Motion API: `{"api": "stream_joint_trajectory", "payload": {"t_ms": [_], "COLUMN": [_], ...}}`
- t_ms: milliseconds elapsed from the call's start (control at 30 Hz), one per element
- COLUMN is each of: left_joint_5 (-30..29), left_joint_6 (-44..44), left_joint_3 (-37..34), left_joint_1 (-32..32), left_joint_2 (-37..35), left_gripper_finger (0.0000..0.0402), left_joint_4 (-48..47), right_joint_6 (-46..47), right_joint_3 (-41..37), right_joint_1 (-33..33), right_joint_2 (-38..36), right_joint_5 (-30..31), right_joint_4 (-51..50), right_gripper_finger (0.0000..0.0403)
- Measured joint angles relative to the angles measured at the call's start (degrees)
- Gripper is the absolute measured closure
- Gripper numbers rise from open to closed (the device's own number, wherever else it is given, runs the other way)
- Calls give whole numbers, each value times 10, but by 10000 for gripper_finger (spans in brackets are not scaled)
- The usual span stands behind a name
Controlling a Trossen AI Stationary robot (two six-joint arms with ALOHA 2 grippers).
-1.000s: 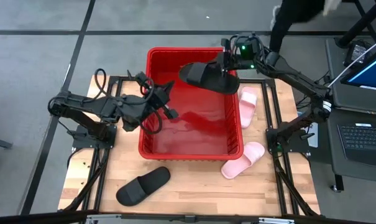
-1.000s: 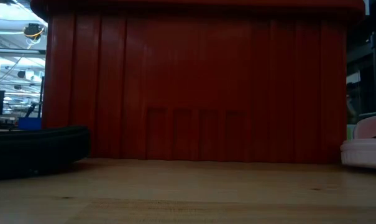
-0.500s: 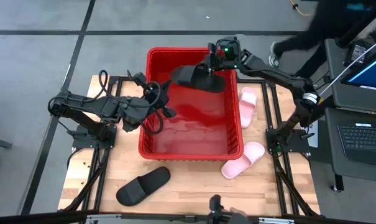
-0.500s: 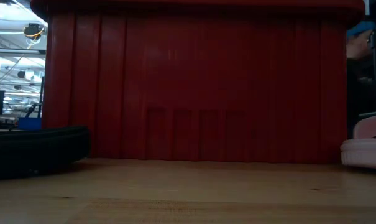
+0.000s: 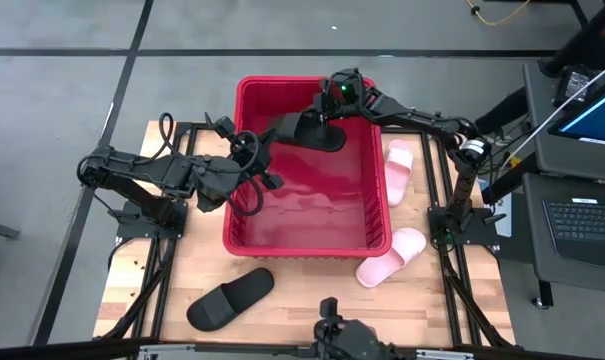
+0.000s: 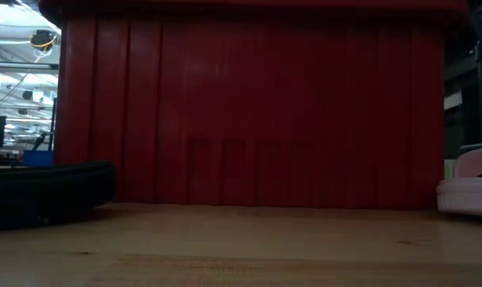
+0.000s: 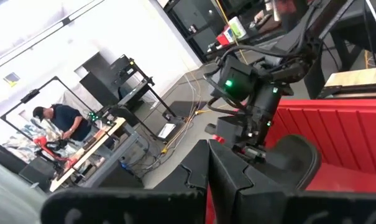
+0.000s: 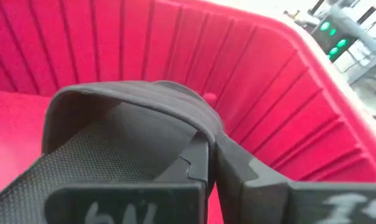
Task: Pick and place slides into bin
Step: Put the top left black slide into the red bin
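Right gripper is clamped on the strap of a black slide, holding it above the far part of the bin's interior. In the right wrist view the fingers meet on the strap edge with the red ribbed wall behind. White handwriting shows on the gripper body in that view, cut off by the frame edge and not legible.

Left gripper sits over the bin's left rim, carrying nothing; its fingers are together in the left wrist view. Faint marks on its body are also unreadable.

Bin stands at the table's centre. A second black slide lies on the table by the bin's near left corner. One pink slide lies just beside the bin's right wall; the other lies at its near right corner, touching or nearly so.

No brand marks can be read on any slide or on the bin.
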Motion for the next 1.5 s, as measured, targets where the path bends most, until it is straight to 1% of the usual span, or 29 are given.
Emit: {"api": "stream_joint_trajectory", "payload": {"t_ms": [133, 300, 467, 567, 767, 1000, 1067, 1133, 1200, 1400, 1500], "left_joint_5": [0, 0, 1, 1, 5, 5, 5, 5, 5, 5, 5], "left_joint_6": [-6, -12, -11, -11, -14, -15, -16, -16, -16, -16, -16], "left_joint_3": [0, 0, 0, 0, 0, 0, 0, 0, 0, 0, 0], "left_joint_1": [0, 0, 0, 0, 0, 0, 0, 0, 0, 0, 0], "left_joint_2": [0, 0, 0, 0, 0, 0, 0, 0, 0, 0, 0], "left_gripper_finger": [399, 400, 400, 400, 400, 400, 400, 399, 399, 399, 400], "left_joint_4": [0, 0, 0, 0, -3, -4, -4, -4, -4, -4, -4], "right_joint_6": [1, 0, -1, -5, -42, -45, -53, -72, -81, -105, -106], "right_joint_3": [0, 0, 0, 0, 0, 0, 0, 0, 0, 0, 0], "right_joint_1": [-10, -23, -38, -42, -42, -42, -42, -42, -41, -42, -42], "right_joint_2": [13, 20, 32, 41, 64, 84, 85, 85, 87, 87, 87], "right_joint_5": [0, -1, -50, -60, -60, -58, -42, -6, 7, 7, -10], "right_joint_4": [30, 39, 30, 30, 28, 31, 35, 32, 30, 33, 28], "right_gripper_finger": [390, 390, 390, 390, 390, 390, 390, 390, 390, 390, 390]}}
